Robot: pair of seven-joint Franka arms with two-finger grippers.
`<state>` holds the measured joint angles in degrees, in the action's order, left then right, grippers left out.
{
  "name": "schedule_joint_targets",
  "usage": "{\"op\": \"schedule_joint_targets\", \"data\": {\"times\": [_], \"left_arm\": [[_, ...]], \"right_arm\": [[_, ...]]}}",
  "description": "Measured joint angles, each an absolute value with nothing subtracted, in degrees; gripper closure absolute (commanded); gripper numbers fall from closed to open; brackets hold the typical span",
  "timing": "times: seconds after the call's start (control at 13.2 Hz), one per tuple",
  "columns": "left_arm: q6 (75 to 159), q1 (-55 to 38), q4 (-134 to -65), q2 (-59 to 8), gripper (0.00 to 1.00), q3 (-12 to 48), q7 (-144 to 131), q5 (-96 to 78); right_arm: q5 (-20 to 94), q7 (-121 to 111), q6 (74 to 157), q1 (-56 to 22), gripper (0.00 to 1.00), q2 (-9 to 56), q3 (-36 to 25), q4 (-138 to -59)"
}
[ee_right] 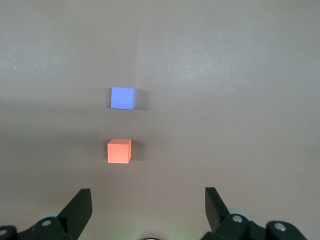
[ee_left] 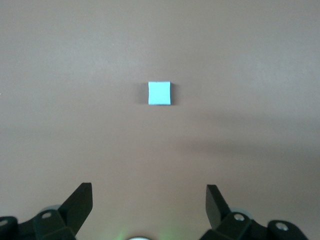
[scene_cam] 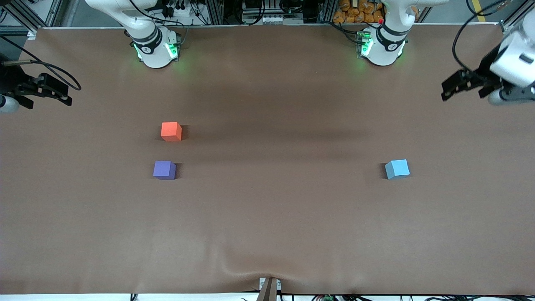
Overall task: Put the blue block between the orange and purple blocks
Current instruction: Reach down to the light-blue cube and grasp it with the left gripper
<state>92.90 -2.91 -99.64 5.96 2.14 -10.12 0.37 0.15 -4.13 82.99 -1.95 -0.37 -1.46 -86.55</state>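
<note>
Left pincer (scene_cam: 449, 90): held in the air over the counter's edge at the left arm's end, fingers spread wide and gripping nothing. In the left wrist view the two dark fingertips (ee_left: 80, 202) stand well apart, with bare counter between them.

Right pincer (scene_cam: 62, 95): held in the air over the counter's edge at the right arm's end, likewise spread and empty. Its fingertips (ee_right: 79, 205) show well apart in the right wrist view.

Blue block (scene_cam: 397, 169): a light sky-blue cube resting flat on the counter (scene_cam: 267, 225) toward the left arm's end, well apart from the left pincer and touching nothing. The left wrist view shows it alone (ee_left: 159, 93) on the brown surface.

Orange block (scene_cam: 171, 131): an orange-red cube resting on the counter toward the right arm's end, farther from the front camera than the purple block.

Purple block (scene_cam: 164, 169): a violet cube, near the orange block but not touching it, with a strip of bare counter between them. It lies about as near the front camera as the blue block, and well apart from it. The right wrist view shows both cubes, orange (ee_right: 119, 151) and purple (ee_right: 122, 98), in line with a gap between.

Arm bases (scene_cam: 155, 48): white, lit green, standing along the counter's edge farthest from the front camera.
</note>
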Motion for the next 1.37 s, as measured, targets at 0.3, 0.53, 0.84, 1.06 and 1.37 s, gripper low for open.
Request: {"op": "schedule_joint_targets", "data": {"times": [0.3,0.53,0.84,1.06,1.37], "left_arm": [[112.8,-1.7,-113.6,3.9,0.00,2.1,-9.9,0.4],[123.8,-1.7,-121.7,0.7,0.00,2.1,-9.9,0.4],[130.5,0.0,-124.2,-6.4,0.00,2.1,-9.9,0.4],[134.7,0.2,-124.2,-11.5,0.00,2.3,-9.8,0.4],[139.0,0.1,-124.0,-16.2,0.00,2.7,-9.8,0.4]], "right_arm": [[0.2,-4.1,82.8,-1.9,0.00,-0.4,-1.5,-86.6],[0.2,-4.1,82.7,-1.9,0.00,-0.4,-1.5,-86.6],[0.2,-4.1,82.7,-1.9,0.00,-0.4,-1.5,-86.6],[0.2,-4.1,82.7,-1.9,0.00,-0.4,-1.5,-86.6],[0.2,-4.1,82.7,-2.0,0.00,-0.4,-1.4,-86.6]]}}
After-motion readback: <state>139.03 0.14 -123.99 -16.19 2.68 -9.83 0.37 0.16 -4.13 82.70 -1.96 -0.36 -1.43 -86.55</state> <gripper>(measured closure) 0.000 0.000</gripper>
